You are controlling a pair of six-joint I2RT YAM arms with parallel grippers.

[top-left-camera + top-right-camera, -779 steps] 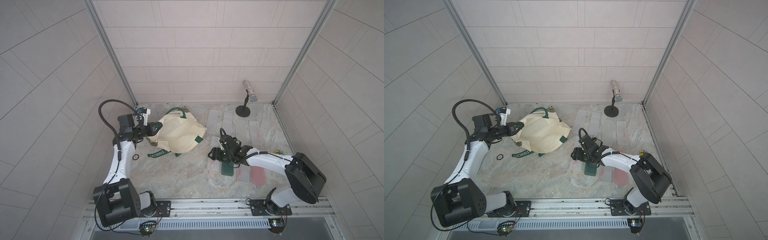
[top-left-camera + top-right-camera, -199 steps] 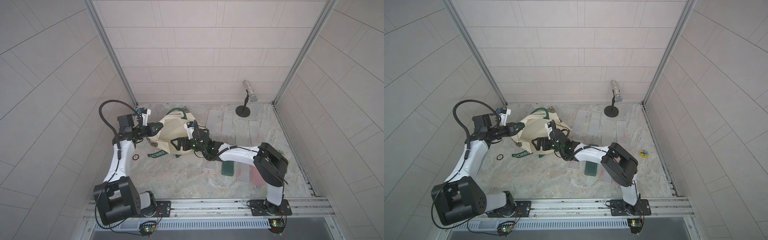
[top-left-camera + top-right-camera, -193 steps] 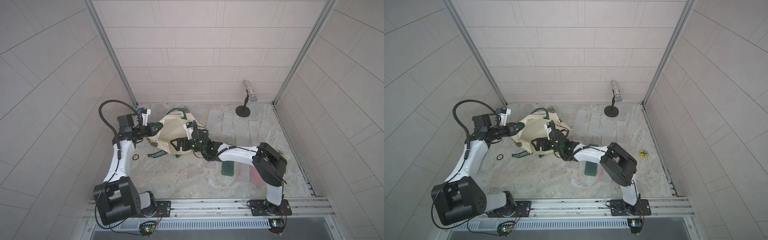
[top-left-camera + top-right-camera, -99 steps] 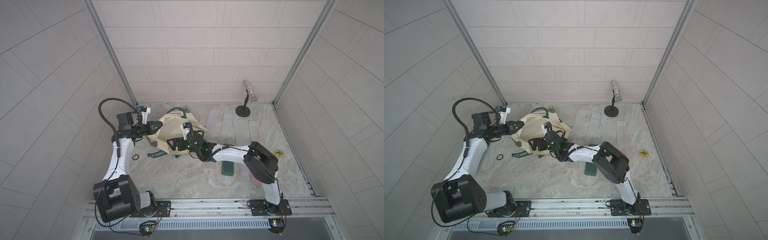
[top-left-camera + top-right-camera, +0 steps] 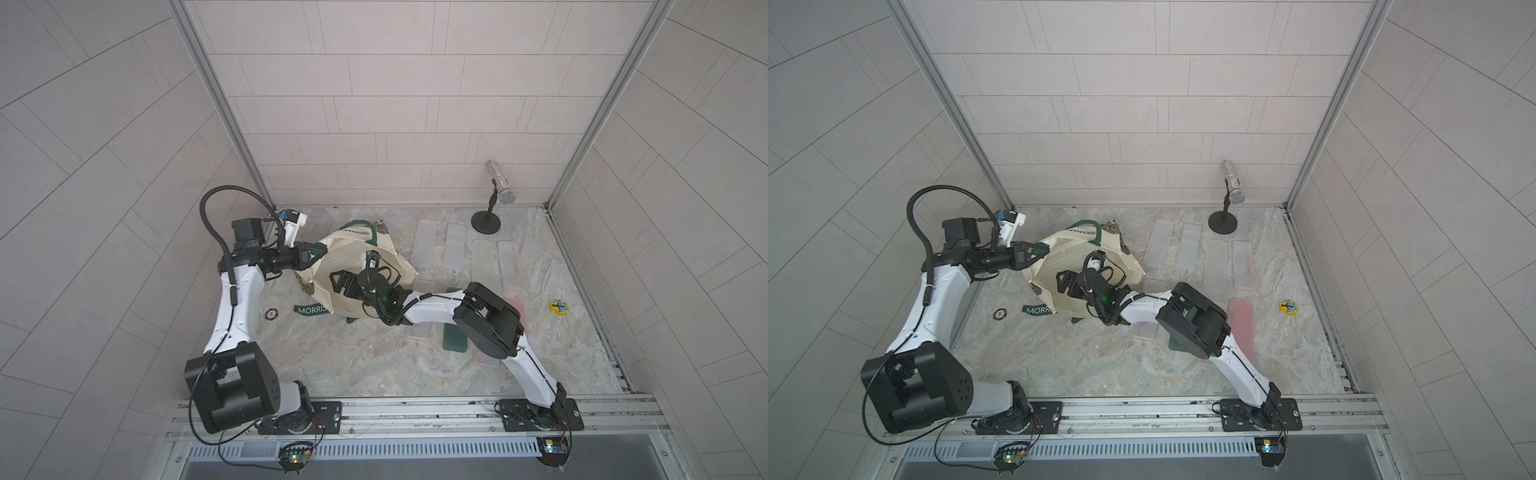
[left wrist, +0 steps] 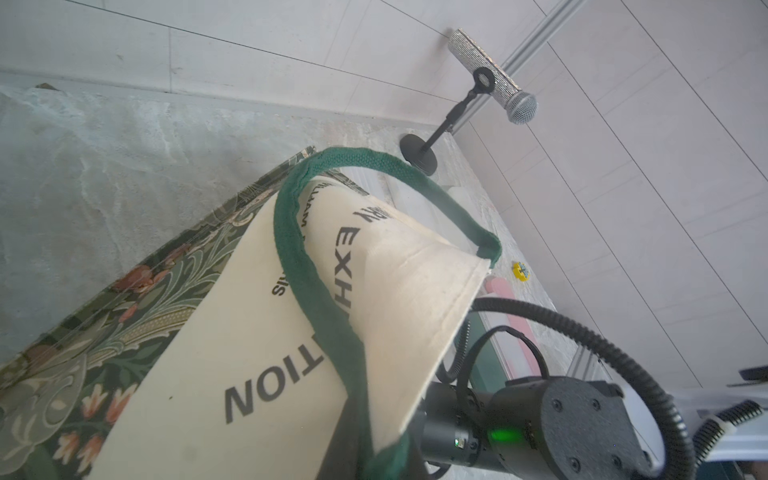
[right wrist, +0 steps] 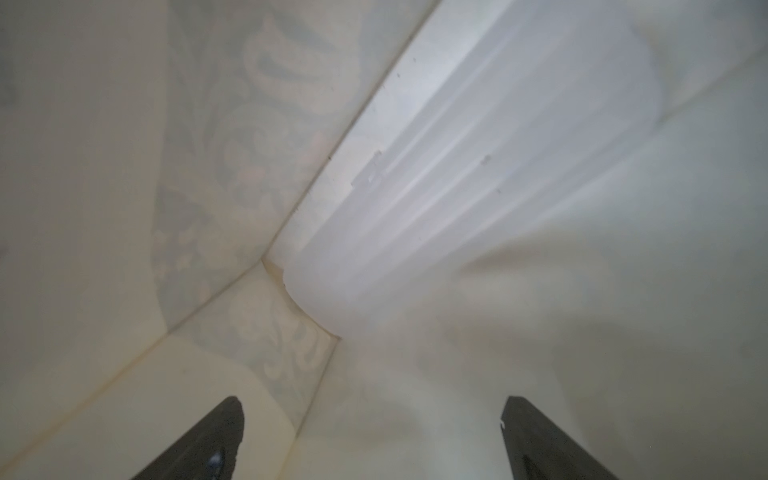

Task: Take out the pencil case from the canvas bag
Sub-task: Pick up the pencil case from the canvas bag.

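Reach-in step, seemingly. The bag (image 5: 397, 268) is pinched open at its rim by the left gripper (image 5: 318, 251); the right gripper (image 7: 374, 405) is spread wide inside. The case (image 7: 478, 166) is wedged in an inner corner, untouched: deeper reach needed, then a squeeze.

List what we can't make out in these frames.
Pencil case: blurred, partly under a canvas fold in the right wrist view; the canvas bag hides it in both top views.
Left gripper: strap or rim pinched, too small to tell in a top view.
Green case: partly under the right arm in a top view.
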